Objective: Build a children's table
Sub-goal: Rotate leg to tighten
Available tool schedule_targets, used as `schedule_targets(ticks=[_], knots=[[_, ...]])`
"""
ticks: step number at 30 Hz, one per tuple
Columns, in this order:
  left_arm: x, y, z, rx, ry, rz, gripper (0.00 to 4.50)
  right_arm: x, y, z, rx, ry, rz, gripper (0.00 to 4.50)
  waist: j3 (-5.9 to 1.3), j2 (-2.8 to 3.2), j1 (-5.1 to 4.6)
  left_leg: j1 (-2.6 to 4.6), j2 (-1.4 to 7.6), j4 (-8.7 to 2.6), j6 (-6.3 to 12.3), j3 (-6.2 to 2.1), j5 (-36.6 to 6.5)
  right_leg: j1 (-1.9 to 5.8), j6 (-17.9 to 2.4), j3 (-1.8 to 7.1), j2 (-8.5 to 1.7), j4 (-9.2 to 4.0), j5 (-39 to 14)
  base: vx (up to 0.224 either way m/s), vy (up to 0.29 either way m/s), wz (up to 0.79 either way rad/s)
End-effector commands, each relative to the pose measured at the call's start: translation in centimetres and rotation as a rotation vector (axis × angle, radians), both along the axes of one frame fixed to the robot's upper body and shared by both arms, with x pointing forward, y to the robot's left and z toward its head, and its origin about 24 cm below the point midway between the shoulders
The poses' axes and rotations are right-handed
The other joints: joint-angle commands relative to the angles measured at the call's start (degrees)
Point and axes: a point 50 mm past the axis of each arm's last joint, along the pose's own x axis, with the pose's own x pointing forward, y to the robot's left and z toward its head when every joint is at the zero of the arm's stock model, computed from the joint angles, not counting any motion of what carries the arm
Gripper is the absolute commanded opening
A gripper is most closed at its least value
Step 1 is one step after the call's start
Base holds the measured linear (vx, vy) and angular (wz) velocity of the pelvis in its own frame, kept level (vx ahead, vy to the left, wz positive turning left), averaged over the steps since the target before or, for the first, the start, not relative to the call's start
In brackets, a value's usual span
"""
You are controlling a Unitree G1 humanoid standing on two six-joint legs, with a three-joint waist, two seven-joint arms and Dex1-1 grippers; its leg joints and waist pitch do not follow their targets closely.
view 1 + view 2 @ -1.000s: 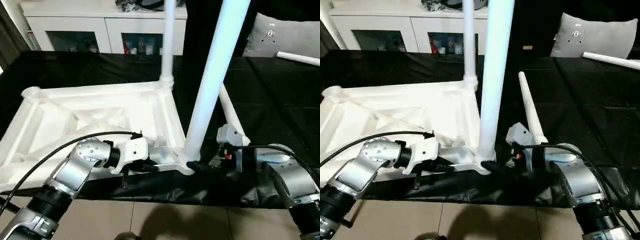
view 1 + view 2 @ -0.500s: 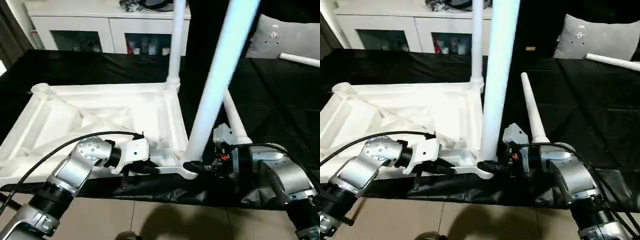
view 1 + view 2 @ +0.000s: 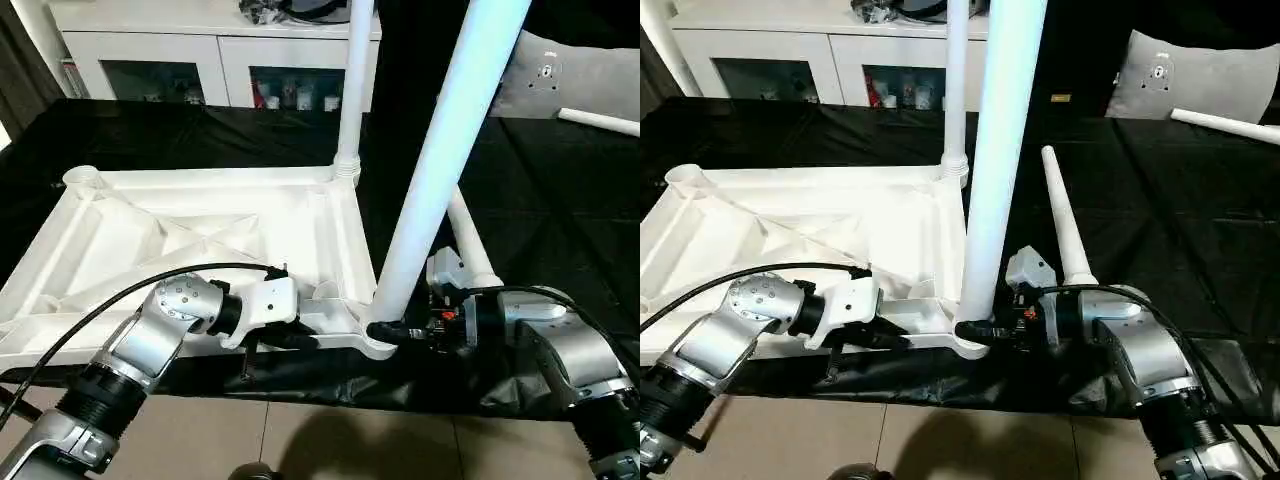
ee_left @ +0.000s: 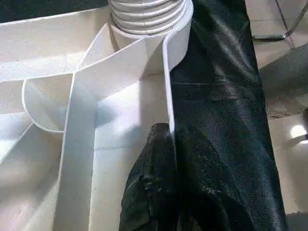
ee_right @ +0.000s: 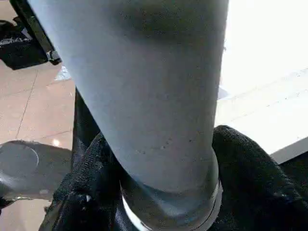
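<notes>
The white tabletop [image 3: 200, 230] lies underside up on the black-covered surface. One white leg [image 3: 352, 90] stands in its far right corner socket. A second leg [image 3: 440, 150] stands in the near right socket [image 4: 149, 14]. My right gripper [image 3: 388, 330] is closed around this near leg's base, and its black fingers [image 5: 240, 163] press both sides of the tube [image 5: 144, 86]. My left gripper [image 3: 300, 338] is shut on the tabletop's near rim [image 4: 168, 82], a little left of that socket. A loose leg [image 3: 1060, 210] lies just behind my right forearm.
Another loose leg [image 3: 600, 120] rests at the far right beside a grey cushion [image 3: 570, 75]. A white cabinet [image 3: 200, 50] stands behind the black cover [image 3: 560, 230]. Tiled floor [image 3: 330, 440] shows under the table's front edge.
My right gripper has moved left to the near leg's base and its fingers have closed in around it. The left gripper has stayed on the rim. The camera has shifted slightly.
</notes>
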Motion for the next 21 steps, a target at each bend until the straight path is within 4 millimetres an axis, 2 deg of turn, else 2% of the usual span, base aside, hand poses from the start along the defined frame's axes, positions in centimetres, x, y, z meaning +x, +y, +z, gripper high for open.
schedule_targets(ticks=[1, 4, 5, 7, 10, 11, 14, 16, 21], knots=[[-0.88, -0.16, -1.39, 0.057, 0.055, -0.052, 0.00, -0.36, 0.72, -0.64, -0.003, 0.032, 0.012, 2.89, -2.81, -0.56, -0.38, 0.79, 3.29, -3.74, 2.01, -0.92, -10.07, 1.86, -12.73, 2.05, -4.47, -4.34, -4.88, 0.000, 0.000, 0.00], [-0.84, 0.03, -1.54, 0.060, 0.052, -0.046, 0.00, -0.28, 0.85, -0.68, 0.012, 0.048, -0.004, 3.30, -2.75, -0.29, -0.37, 0.87, 3.35, -3.91, 1.42, -1.02, -11.17, 1.76, -12.38, 2.09, -4.51, -4.49, -6.95, 0.000, 0.000, 0.00], [-0.83, 0.09, -1.58, 0.061, 0.052, -0.045, 0.00, -0.28, 0.92, -0.70, 0.002, 0.032, -0.001, 3.30, -2.75, -0.34, -0.40, 0.93, 3.37, -3.92, 1.33, -0.99, -11.34, 1.72, -12.35, 2.09, -4.48, -4.53, -7.06, 0.000, 0.000, 0.00], [-0.82, 0.20, -1.62, 0.063, 0.052, -0.044, 0.00, -0.21, 1.02, -0.75, -0.011, 0.009, -0.005, 3.66, -2.88, -0.25, -0.32, 0.96, 3.42, -3.92, 0.96, -1.03, -11.09, 1.71, -12.36, 2.11, -4.51, -4.41, -5.83, 0.000, 0.000, 0.00], [-0.83, 0.36, -1.63, 0.067, 0.053, -0.045, 0.00, -0.07, 1.09, -0.72, 0.013, 0.033, -0.022, 3.70, -2.89, -0.37, -0.34, 0.87, 3.33, -3.88, 1.11, -1.00, -10.57, 1.80, -12.73, 2.02, -4.37, -4.20, -3.71, 0.000, 0.000, 0.00], [-0.83, 0.40, -1.63, 0.068, 0.053, -0.045, 0.00, -0.07, 1.10, -0.69, 0.022, 0.044, -0.023, 3.50, -2.81, -0.35, -0.32, 0.81, 3.33, -3.94, 1.26, -1.04, -10.84, 1.83, -12.73, 2.01, -4.40, -4.22, -4.30, 0.000, 0.000, 0.00], [-0.84, 0.52, -1.62, 0.072, 0.050, -0.044, 0.00, -0.08, 1.14, -0.67, 0.023, 0.045, -0.016, 3.32, -2.82, -0.40, -0.22, 0.92, 3.40, -3.92, 1.13, -0.99, -11.19, 1.75, -12.53, 2.11, -4.54, -4.35, -5.52, 0.000, 0.000, 0.00], [-0.85, 0.57, -1.61, 0.074, 0.049, -0.043, 0.00, -0.14, 1.06, -0.77, 0.019, 0.056, -0.011, 3.02, -2.84, -0.44, -0.20, 0.85, 3.38, -3.92, 1.24, -1.01, -10.67, 1.81, -12.43, 2.10, -4.54, -4.29, -5.23, 0.000, 0.000, 0.00], [-0.90, 0.64, -1.60, 0.075, 0.048, -0.043, 0.00, -0.22, 1.09, -1.08, 0.005, 0.058, -0.008, 2.73, -2.83, -0.43, -0.15, 0.84, 3.39, -3.90, 1.29, -1.00, -10.47, 1.76, -12.45, 2.07, -4.54, -4.26, -4.89, 0.000, 0.000, 0.00]])
